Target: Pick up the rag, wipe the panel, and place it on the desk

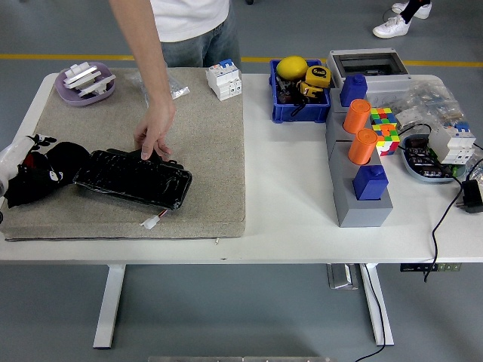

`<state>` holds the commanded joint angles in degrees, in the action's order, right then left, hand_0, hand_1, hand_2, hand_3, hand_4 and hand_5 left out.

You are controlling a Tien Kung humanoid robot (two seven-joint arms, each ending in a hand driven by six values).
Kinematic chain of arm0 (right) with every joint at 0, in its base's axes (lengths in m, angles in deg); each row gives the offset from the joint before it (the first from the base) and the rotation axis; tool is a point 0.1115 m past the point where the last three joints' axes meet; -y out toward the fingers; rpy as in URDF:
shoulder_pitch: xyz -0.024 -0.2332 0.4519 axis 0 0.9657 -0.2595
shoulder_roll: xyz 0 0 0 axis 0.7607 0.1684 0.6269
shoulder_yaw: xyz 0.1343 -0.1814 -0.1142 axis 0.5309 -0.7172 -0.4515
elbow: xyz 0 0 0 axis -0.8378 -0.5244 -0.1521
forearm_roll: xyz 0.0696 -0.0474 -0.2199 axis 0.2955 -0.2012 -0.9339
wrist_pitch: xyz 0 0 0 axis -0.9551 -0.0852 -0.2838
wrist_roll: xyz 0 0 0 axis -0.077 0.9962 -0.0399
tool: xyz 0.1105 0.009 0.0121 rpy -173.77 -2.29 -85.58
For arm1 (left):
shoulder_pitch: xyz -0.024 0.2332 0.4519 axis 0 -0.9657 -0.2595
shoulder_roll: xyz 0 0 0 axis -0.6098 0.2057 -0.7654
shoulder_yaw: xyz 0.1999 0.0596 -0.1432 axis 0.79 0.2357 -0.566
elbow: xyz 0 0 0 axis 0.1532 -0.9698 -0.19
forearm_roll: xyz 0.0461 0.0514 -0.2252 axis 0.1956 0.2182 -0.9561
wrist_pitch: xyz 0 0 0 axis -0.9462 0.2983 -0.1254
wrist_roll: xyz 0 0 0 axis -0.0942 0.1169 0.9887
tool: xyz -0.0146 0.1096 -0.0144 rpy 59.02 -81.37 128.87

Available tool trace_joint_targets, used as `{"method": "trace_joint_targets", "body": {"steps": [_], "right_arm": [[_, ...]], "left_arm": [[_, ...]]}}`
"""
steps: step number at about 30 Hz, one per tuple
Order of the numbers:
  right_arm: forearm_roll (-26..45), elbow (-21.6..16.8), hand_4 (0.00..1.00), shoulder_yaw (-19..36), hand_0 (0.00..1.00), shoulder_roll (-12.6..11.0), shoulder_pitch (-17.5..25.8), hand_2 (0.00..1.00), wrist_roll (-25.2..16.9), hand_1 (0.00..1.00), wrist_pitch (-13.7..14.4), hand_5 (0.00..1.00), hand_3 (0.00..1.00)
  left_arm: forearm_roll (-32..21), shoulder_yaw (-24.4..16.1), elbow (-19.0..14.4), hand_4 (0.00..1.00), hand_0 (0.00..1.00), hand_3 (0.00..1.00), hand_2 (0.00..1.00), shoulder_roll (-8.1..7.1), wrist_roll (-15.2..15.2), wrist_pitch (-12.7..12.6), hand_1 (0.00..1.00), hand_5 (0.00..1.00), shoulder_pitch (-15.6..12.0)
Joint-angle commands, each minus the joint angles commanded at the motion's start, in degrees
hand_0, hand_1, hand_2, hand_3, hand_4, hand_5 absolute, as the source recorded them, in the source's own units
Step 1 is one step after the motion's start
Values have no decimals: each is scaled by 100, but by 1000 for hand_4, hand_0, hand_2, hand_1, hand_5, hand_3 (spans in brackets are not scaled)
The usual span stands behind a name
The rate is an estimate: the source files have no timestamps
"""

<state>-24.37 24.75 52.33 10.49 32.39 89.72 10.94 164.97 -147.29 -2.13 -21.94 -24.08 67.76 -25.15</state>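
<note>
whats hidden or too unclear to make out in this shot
Head view only:
- Left hand: dark fingertips against the black rag at the picture's left edge, so its fingers can't be separated from the cloth.
- Panel: the person's hand covers part of its far edge.
- Clear bag: mostly behind the person's forearm.
- Blue bin: small parts under the lemon and tape measure are too small to name.
- Right hand: out of frame.

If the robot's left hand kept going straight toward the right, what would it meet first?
Most likely the black rag, lying just right of the left hand; the person's hand rests at the panel's far edge.
</note>
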Motion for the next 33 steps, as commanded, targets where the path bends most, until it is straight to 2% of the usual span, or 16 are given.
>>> {"method": "trace_joint_targets", "body": {"steps": [2,5,6,11,12,17,18,23,24,29,30,33], "right_arm": [[11,1,998,-7,786,-7,3,685,0,488,5,525,629],[13,5,998,0,786,-13,13,685,-6,488,15,525,629],[13,4,998,-8,786,-15,14,685,-6,489,15,525,630],[25,9,998,-19,786,-11,23,685,-9,489,22,525,630],[13,5,998,-18,786,-12,20,685,-11,489,27,524,631],[4,3,998,-13,786,-15,18,685,-12,489,30,524,631],[14,5,998,-20,786,-16,19,685,-11,489,30,523,630],[12,5,998,-11,786,-15,24,685,-8,489,25,523,630],[11,5,998,-7,787,-16,22,685,-10,489,26,522,630],[8,7,998,19,787,-15,26,685,-12,489,25,522,630],[20,10,998,13,787,-12,27,685,-12,489,24,522,630],[40,13,998,-6,787,-6,27,685,-10,489,12,522,630]], "left_arm": [[-58,34,38,773,532,700,766,6,-16,-121,707,158,0],[-95,82,98,773,532,700,766,4,11,-174,707,158,-7],[-93,85,107,593,393,638,703,7,26,-191,555,144,-13],[-61,112,144,593,393,638,703,49,77,-284,555,144,-26],[-61,124,160,430,369,587,639,60,79,-313,467,98,-29],[-64,199,191,430,369,587,639,89,88,-446,467,98,-47],[-67,213,199,358,324,564,584,94,84,-486,396,76,-46],[-82,249,251,358,324,564,584,115,68,-680,396,76,-36],[-61,259,262,224,262,540,548,116,68,-715,302,2,-35],[-22,262,281,224,262,540,548,136,66,-847,302,2,-59],[-16,257,277,139,245,539,541,140,63,-869,240,2,-66],[82,137,198,139,245,539,541,158,42,-980,240,2,-124]]}}
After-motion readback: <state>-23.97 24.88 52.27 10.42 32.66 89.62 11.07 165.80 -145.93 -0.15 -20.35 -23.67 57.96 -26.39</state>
